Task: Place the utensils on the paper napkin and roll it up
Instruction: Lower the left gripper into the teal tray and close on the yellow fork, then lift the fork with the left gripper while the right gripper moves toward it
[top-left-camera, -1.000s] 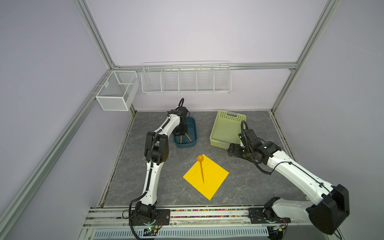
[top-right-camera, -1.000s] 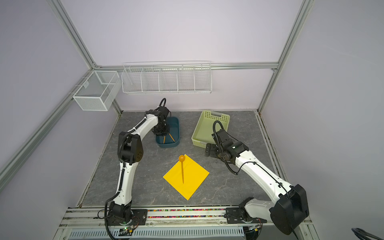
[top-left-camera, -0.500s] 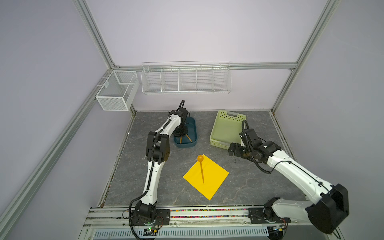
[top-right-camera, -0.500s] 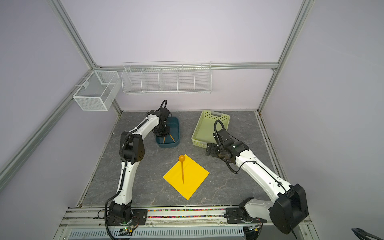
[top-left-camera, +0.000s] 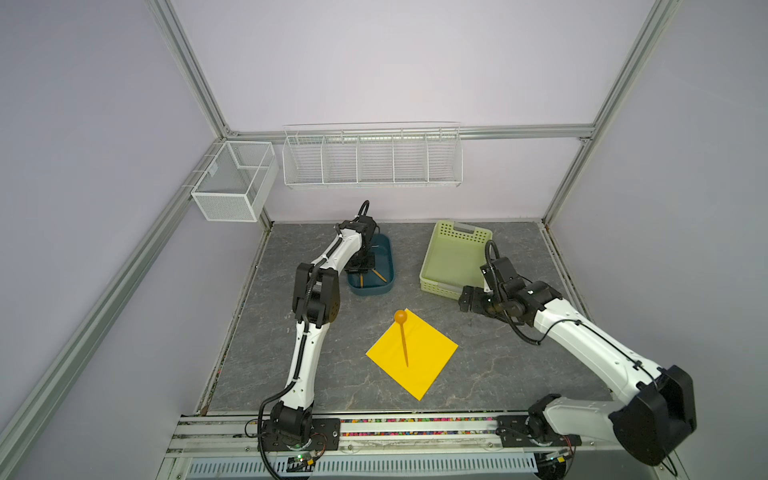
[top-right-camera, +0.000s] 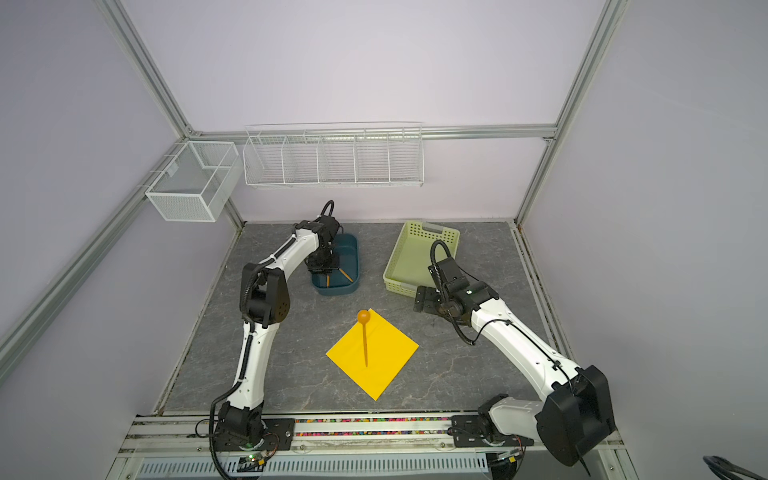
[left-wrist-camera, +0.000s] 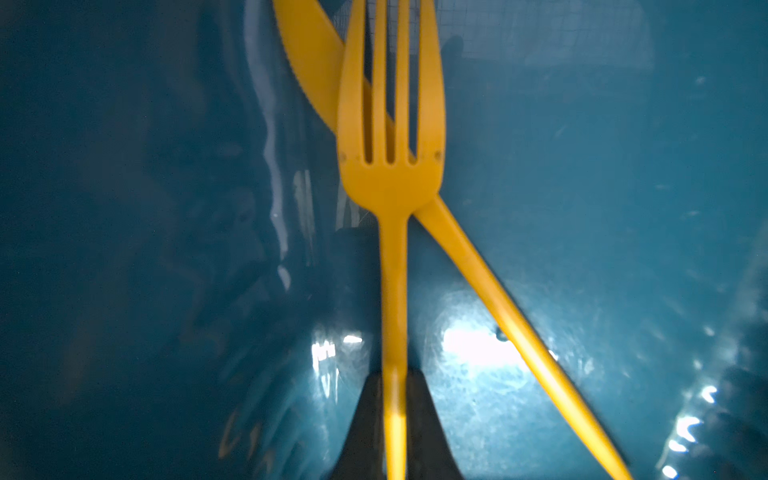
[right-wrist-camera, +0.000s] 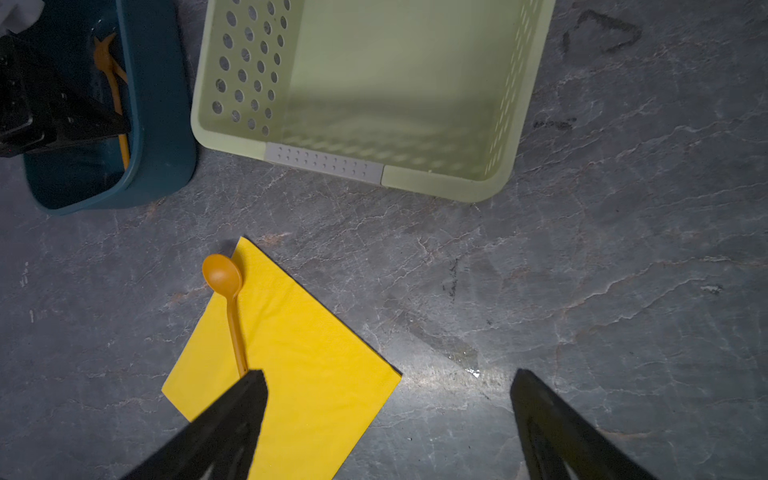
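Behind the napkin (top-left-camera: 424, 361), leftward, the bin (top-left-camera: 370, 290) holds fork (left-wrist-camera: 390, 178) and knife (left-wrist-camera: 498, 307); your left gripper (left-wrist-camera: 394, 415) pinches the fork's handle. The spoon (top-left-camera: 403, 336) lies on the napkin. Behind-right sits the basket (top-left-camera: 440, 286); your right gripper (right-wrist-camera: 388, 376) hangs right of the napkin, fingers (right-wrist-camera: 224, 428) wide apart.

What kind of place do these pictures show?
Probably a robotics lab test cell: an aluminium frame with plain walls encloses the table, two robot arms stand on a front rail, and a wire rack hangs on the back wall.
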